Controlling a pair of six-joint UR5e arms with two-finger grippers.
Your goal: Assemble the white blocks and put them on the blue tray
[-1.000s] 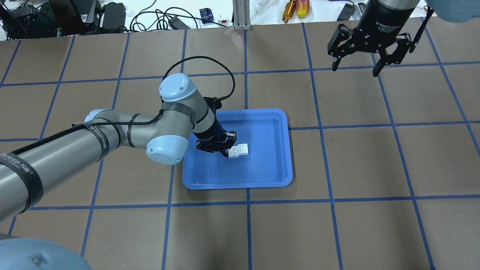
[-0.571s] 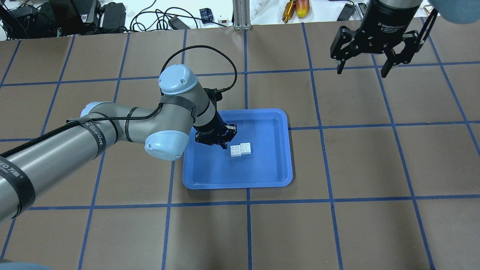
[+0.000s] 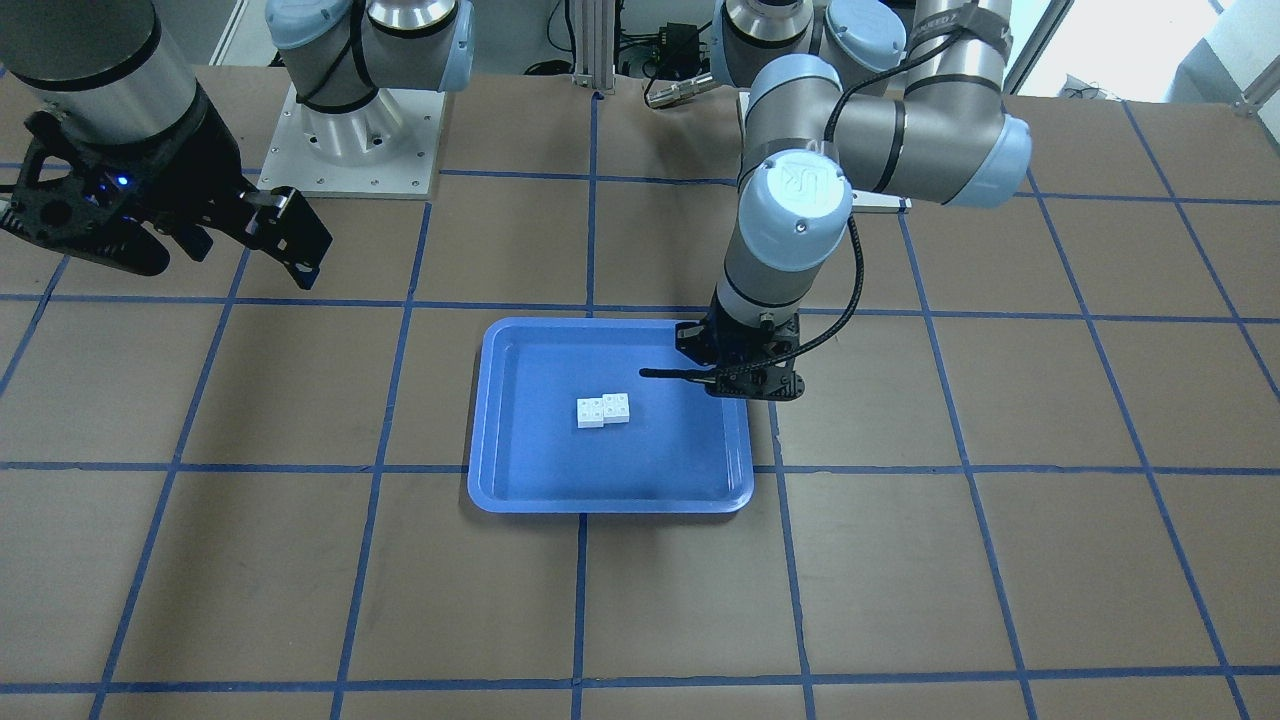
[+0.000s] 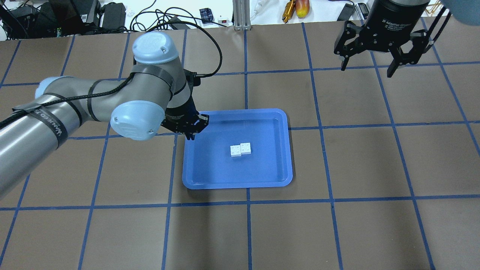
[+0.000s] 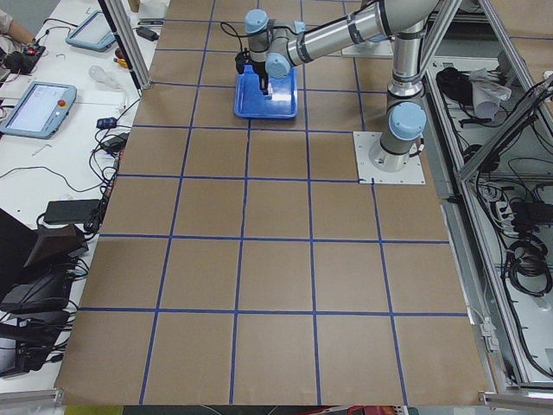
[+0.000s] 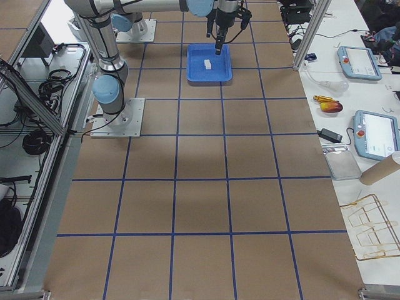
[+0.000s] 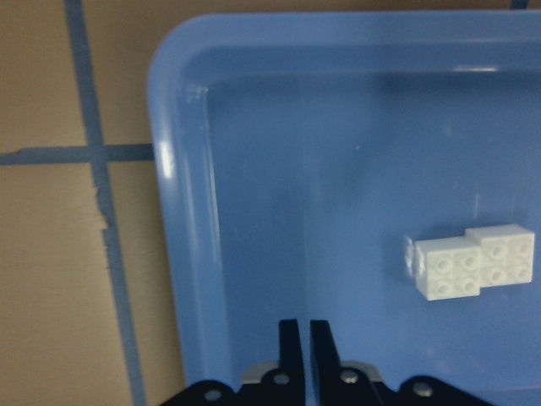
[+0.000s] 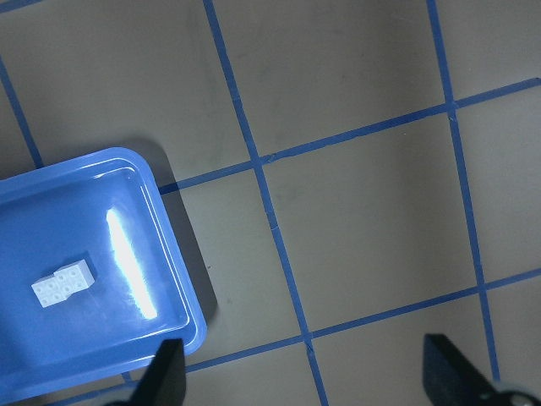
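The two white blocks [image 4: 240,149] are joined with an offset and lie in the middle of the blue tray [image 4: 225,172]. They also show in the front view [image 3: 603,410], on the tray [image 3: 610,498]. My left gripper [image 4: 192,134] is shut and empty. It hangs over the tray's far-left corner, apart from the blocks. In the left wrist view its fingers [image 7: 290,338] are together, with the blocks [image 7: 469,264] to the right on the tray [image 7: 182,211]. My right gripper [image 4: 366,71] is open and empty, high over the table's far right.
The brown table carries a grid of blue tape lines [image 4: 245,75]. Cables, a yellow tool and other clutter [image 4: 296,9] lie beyond the table's far edge. The right wrist view shows the tray [image 8: 173,271] and blocks [image 8: 62,282] at lower left.
My left gripper has pulled back left and away to the tray's corner. The blocks stay on the tray. The right gripper drifted slightly right.
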